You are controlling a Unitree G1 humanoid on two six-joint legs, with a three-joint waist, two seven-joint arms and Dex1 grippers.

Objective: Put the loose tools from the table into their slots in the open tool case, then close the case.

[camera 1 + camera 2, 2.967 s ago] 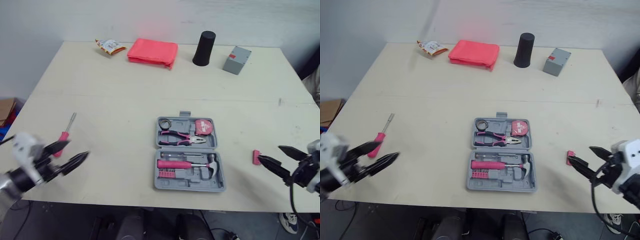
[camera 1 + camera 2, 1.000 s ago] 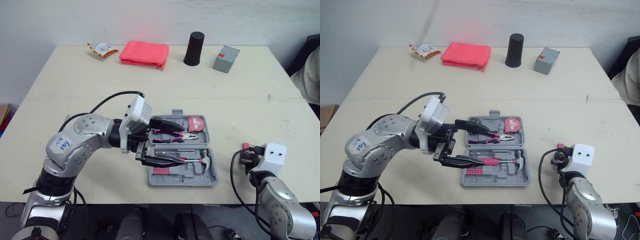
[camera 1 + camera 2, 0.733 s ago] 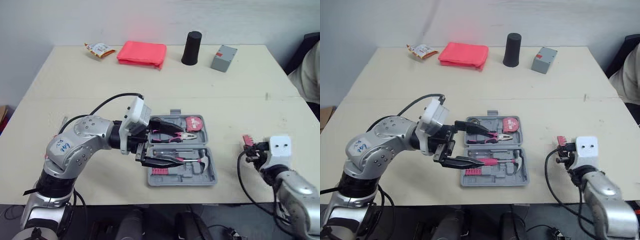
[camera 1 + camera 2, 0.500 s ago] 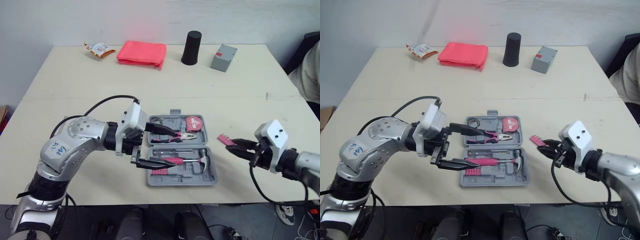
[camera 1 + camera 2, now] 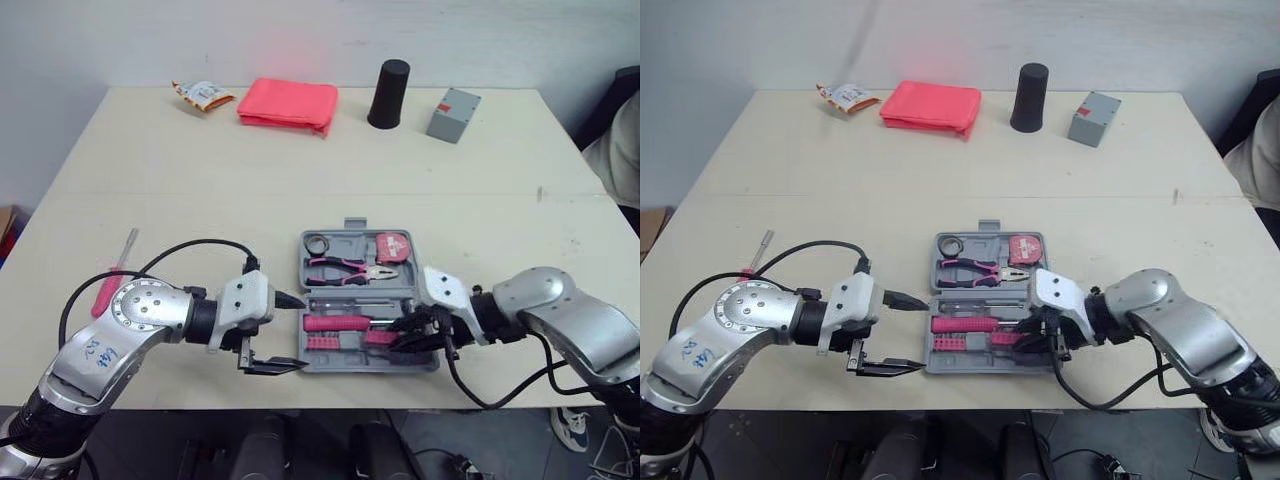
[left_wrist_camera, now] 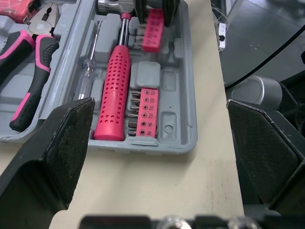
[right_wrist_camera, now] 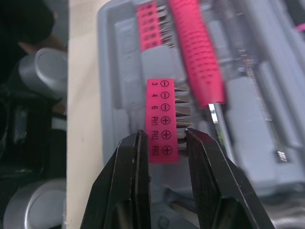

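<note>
right gripper (image 7: 164,139) clamping bit strip (image 7: 161,114), brought over case (image 5: 360,232) slot | left gripper (image 5: 297,333) open, pulled back left | screwdriver (image 5: 108,290) still loose

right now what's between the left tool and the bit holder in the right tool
The case's near tray with the hammer's pink handle and another bit strip; left eye view.

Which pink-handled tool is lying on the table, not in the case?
The screwdriver, on the bare table near its left edge; the hammer and pliers sit in the case.
</note>
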